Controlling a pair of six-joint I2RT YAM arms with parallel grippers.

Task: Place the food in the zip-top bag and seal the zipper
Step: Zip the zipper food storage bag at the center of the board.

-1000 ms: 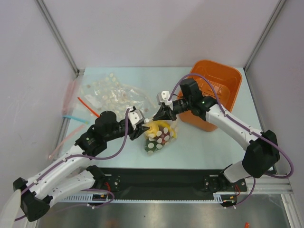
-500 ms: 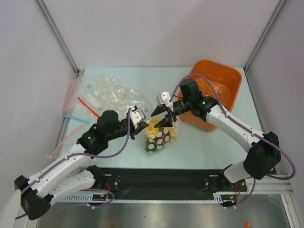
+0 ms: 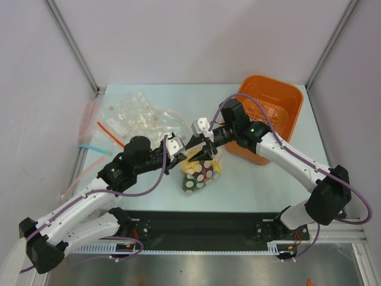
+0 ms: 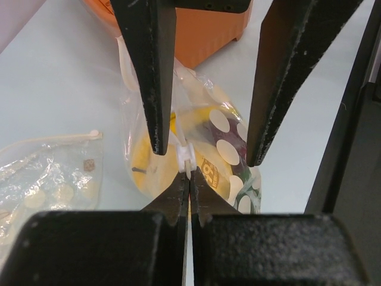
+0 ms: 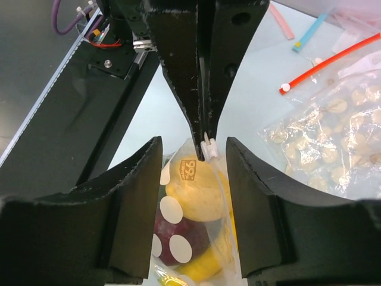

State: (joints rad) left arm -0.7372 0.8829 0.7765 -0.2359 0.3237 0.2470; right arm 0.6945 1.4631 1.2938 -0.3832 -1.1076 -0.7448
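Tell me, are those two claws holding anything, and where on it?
The left gripper is shut on the zip-top bag, pinching the white tab at its mouth edge. The right gripper stands open, gripping nothing.

My left hand (image 4: 189,182) was matt black plastic; zip-top bag (image 4: 223,146) glossy clear film; worktop (image 4: 71,89) smooth, pale, matt.

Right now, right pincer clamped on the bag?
No, the right pincer is open, straddling the zip-top bag; the left pincer pinches its top.

Packed, flanked.
Plastic toy fruits (image 3: 194,169) inside clear white-dotted zip-top bag (image 3: 201,176); orange plastic basket (image 3: 296,113) behind right, clear plastic bags (image 3: 138,119) behind left.
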